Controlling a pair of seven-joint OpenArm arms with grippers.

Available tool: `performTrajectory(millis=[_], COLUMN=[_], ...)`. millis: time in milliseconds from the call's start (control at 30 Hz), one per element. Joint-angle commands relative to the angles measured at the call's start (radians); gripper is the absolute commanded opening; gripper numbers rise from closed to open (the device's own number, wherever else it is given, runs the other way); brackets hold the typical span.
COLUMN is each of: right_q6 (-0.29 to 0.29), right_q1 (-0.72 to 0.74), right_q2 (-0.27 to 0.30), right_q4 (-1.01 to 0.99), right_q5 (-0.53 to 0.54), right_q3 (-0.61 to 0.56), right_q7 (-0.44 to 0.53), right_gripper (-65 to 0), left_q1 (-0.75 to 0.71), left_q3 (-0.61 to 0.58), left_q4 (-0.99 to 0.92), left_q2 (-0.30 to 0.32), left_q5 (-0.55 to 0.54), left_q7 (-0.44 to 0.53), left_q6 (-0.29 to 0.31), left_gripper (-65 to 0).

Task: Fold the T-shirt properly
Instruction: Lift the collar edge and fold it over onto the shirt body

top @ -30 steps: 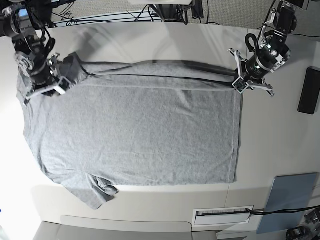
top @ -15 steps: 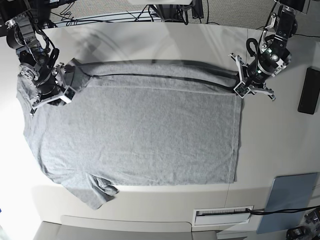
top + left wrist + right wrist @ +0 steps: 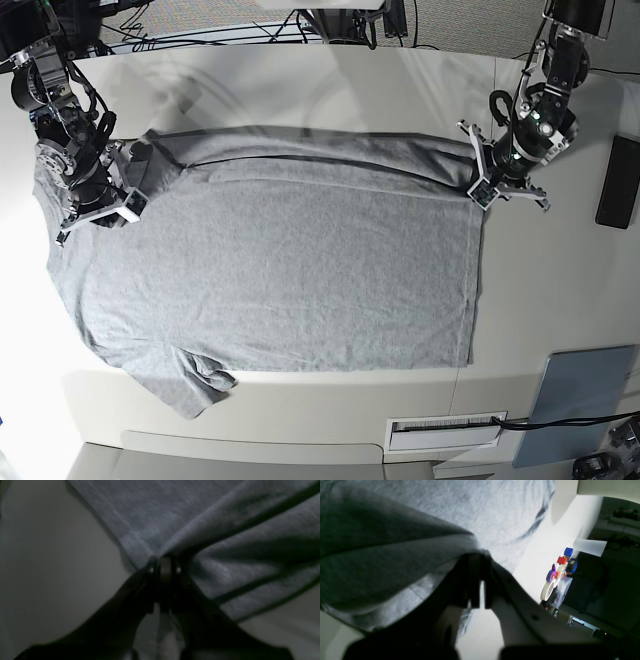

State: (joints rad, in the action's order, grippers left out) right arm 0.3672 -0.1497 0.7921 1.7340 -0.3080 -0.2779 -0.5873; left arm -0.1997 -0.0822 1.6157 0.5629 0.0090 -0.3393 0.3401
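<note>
Currently the T-shirt [image 3: 270, 270] lies spread flat across the table [image 3: 560, 290], plain grey side up, one sleeve bunched at 7 o'clock near the front edge. Far edge is lifted into a long fold running 9 to 3 o'clock. Left gripper [image 3: 478, 185], at 3 o'clock, is clamped on the hem corner; its wrist view shows cloth [image 3: 225, 530] pinched between closed jaws. Right gripper [image 3: 128, 200], at 9 o'clock, is clamped on the shoulder-side fabric [image 3: 395, 550]. Black slab [image 3: 618, 182] sits at far 3 o'clock, blue-grey pad [image 3: 585, 400] at 4 o'clock.
</note>
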Motion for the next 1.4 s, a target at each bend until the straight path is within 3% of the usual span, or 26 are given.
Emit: performTrajectory(millis=[0,100,567,667,767,833,900,967,1100,1167,1267,1367], right_q6=[-0.013,-0.013,-0.013,-0.013,-0.013,-0.013,-0.025,-0.065,-0.208,-0.216,-0.239,-0.265], right_q1=[0.026,0.042,0.051,0.053,0.053,0.053,0.053,0.053,0.053,0.052,0.037,-0.005], right_q2=[0.019,0.019,0.013,0.014,0.014,0.014,0.014,0.014,0.014,0.014,0.014,-0.002], right_q4=[0.011,0.011,0.011,0.011,0.011,0.011,0.011,0.011,0.011,0.011,0.011,0.011], right_q5=[-0.006,-0.006,0.022,0.047,0.047,0.047,0.047,0.048,0.100,0.123,0.132,0.124], right_q3=[0.010,0.010,0.010,0.010,0.010,0.010,0.010,0.010,0.011,0.011,0.014,0.060], right_q7=[0.006,0.008,0.024,0.041,0.046,0.043,0.035,0.010,-0.042,-0.065,-0.096,-0.102], right_gripper=[-65.0,-65.0,-64.9,-51.3,-39.5,-39.2,-39.2,-39.2,-39.3,-39.6,-47.3,-62.1], left_q1=[0.022,0.037,0.042,0.042,0.042,0.042,0.042,0.042,0.042,0.042,0.033,0.011], left_q3=[0.009,0.009,0.009,0.009,0.009,0.009,0.009,0.009,0.009,0.009,0.009,0.009], left_q4=[0.010,0.006,0.003,0.003,0.003,0.003,0.003,0.003,0.003,0.005,0.013,0.027], left_q2=[0.016,0.016,0.016,0.016,0.016,0.016,0.016,0.016,0.017,0.017,0.016,0.016], left_q5=[-0.002,-0.003,-0.020,-0.049,-0.055,-0.055,-0.055,-0.055,-0.085,-0.136,-0.217,-0.227], left_q7=[0.018,0.017,0.017,0.016,0.014,0.014,0.008,-0.011,-0.051,-0.070,-0.092,-0.092], left_q6=[-0.014,-0.034,-0.026,-0.026,-0.026,-0.026,-0.027,-0.030,-0.063,-0.070,-0.066,-0.068], left_gripper=[-65.0,-65.0,-65.0,-63.9,-46.1,-37.7,-34.9,-34.9,-34.9,-35.7,-44.6,-59.7])
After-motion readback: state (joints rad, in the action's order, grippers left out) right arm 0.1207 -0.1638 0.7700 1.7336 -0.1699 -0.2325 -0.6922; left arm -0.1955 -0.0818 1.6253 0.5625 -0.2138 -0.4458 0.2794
